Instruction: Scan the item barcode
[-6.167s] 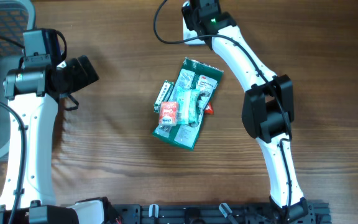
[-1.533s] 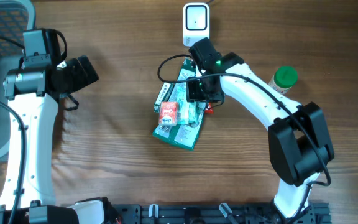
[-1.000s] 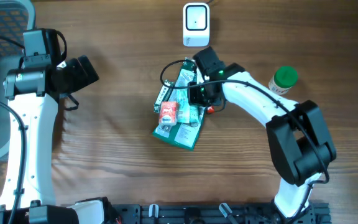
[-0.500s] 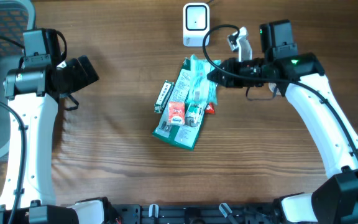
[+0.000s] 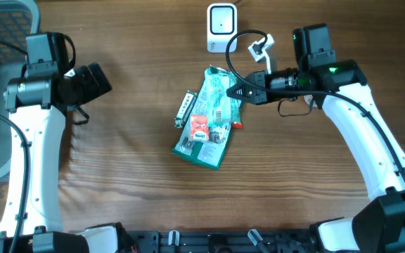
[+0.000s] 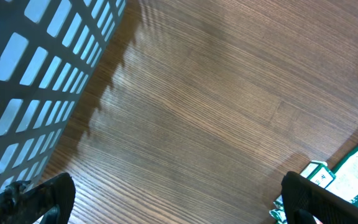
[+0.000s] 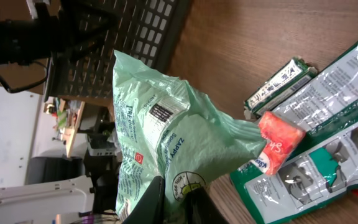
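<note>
Right end effector (image 7: 174,198) clamped on crinkly green pouch (image 7: 166,140); left end effector (image 6: 179,198) apart.

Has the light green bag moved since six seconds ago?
Yes. The light green bag, gripped by the right gripper, has shifted toward the white scanner.

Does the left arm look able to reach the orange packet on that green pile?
Probably yes. The left end effector is open, only bare table and a small green-and-white box lie between it and the orange packet, which sits uncovered on top. The right end effector, holding the pale green bag close by, might crowd it.
</note>
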{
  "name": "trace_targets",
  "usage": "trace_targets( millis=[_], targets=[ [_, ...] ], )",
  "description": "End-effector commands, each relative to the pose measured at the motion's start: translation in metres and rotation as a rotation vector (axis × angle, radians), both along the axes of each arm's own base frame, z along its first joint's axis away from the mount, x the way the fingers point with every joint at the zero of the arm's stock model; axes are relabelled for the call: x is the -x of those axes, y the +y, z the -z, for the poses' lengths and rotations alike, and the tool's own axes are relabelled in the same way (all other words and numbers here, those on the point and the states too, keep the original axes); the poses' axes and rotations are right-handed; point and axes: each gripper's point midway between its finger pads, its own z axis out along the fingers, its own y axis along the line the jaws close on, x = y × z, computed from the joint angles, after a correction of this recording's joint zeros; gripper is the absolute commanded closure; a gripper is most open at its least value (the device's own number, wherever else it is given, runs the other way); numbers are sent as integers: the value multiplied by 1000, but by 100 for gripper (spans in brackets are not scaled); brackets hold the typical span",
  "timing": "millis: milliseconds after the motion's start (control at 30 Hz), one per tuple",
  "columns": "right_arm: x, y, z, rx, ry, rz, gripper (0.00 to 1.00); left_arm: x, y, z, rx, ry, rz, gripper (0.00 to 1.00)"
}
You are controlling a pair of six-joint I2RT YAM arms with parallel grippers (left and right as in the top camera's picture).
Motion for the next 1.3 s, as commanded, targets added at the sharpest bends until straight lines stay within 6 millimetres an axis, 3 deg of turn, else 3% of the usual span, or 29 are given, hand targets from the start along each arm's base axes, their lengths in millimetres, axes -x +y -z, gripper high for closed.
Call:
trace_targets(
  millis=[0, 67, 167, 433, 500, 600, 733, 867, 1000, 1133, 1267],
  targets=[
    [-8, -1, -3, 16, -22, 28, 96, -3, 1, -3, 4, -10, -3, 0],
    [-19, -6, -9, 57, -49, 75, 96, -3, 1, -3, 4, -10, -3, 0],
    [-38, -14, -36, 125, -137, 142, 96, -3, 1, -3, 4, -10, -3, 0],
    [-93, -52, -166, 308, -554, 373, 96, -3, 1, -3, 4, -10, -3, 0],
    [-111, -53, -191, 344, -746, 390, 96, -3, 1, -3, 4, -10, -3, 0],
    [-135, -52, -207, 437, -945, 408, 96, -3, 1, -3, 4, -10, -3, 0],
    [-169, -37, -194, 595, -1125, 353, 96, -3, 1, -3, 4, -10, -3, 0],
    [-216, -19, -148, 782, -1214, 296, 96, -3, 1, -3, 4, -10, -3, 0],
    [-258, -14, -96, 960, -1222, 317, 96, -3, 1, -3, 4, -10, -3, 0],
    [-289, -8, -48, 1116, -1252, 311, 96, -3, 1, -3, 4, -10, -3, 0],
    [-309, -4, -18, 1231, -1298, 302, 96, -3, 1, -3, 4, -10, -3, 0]
  ],
)
